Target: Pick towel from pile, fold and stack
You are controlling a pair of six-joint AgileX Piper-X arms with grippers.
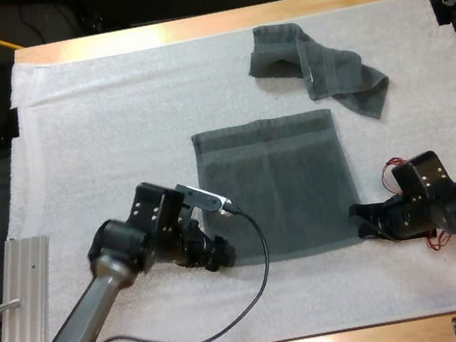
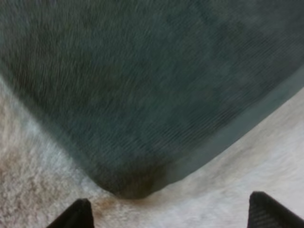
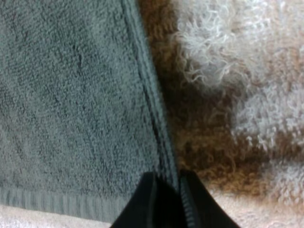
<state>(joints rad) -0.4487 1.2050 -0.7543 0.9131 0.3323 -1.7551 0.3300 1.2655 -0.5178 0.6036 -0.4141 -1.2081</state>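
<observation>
A dark grey-green towel (image 1: pixel 274 185) lies spread flat in the middle of the white mat. My left gripper (image 1: pixel 220 255) is raised above its near left corner. In the left wrist view the fingers (image 2: pixel 76 216) stand wide apart and open, with the towel's corner (image 2: pixel 137 183) just ahead of my left gripper (image 2: pixel 171 216) and untouched. My right gripper (image 1: pixel 359 221) is at the towel's near right corner. In the right wrist view my right gripper (image 3: pixel 173 202) is shut on the towel's hemmed side edge (image 3: pixel 154 109). A crumpled towel (image 1: pixel 316 66) lies at the back right.
The white mat (image 1: pixel 100 130) covers most of the wooden table (image 1: pixel 213 22). A ribbed metal plate (image 1: pixel 20 308) lies off the mat's near left edge. Bare mat stretches to the left of the flat towel and along the front.
</observation>
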